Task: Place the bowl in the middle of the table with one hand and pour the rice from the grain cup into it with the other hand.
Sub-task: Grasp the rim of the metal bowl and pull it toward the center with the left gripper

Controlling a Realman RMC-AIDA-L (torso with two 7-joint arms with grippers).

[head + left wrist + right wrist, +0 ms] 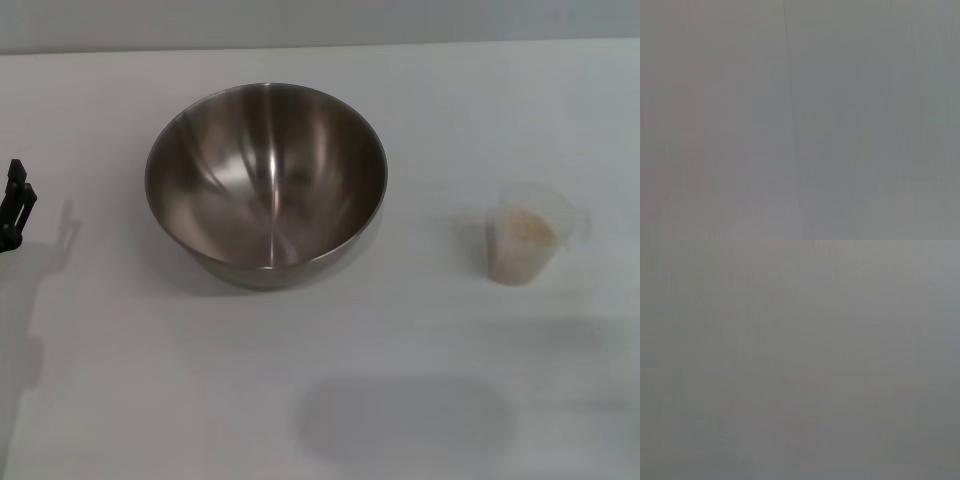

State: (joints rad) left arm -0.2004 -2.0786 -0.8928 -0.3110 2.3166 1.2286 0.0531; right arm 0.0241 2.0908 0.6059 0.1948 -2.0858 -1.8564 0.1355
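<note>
The big steel bowl (266, 180) stands upright on the white table (400, 400), a little left of the middle. Nothing lies inside it. To its right stands the small clear grain cup (522, 245), upright, with pale rice (527, 229) inside. At the far left edge of the head view, well apart from the bowl, the black tip of my left gripper (15, 205) pokes in. My right gripper is out of view. Both wrist views show only a plain grey surface.
The table's far edge meets a grey wall (320, 20) at the back. A soft shadow (405, 415) lies on the table in front of the bowl and cup.
</note>
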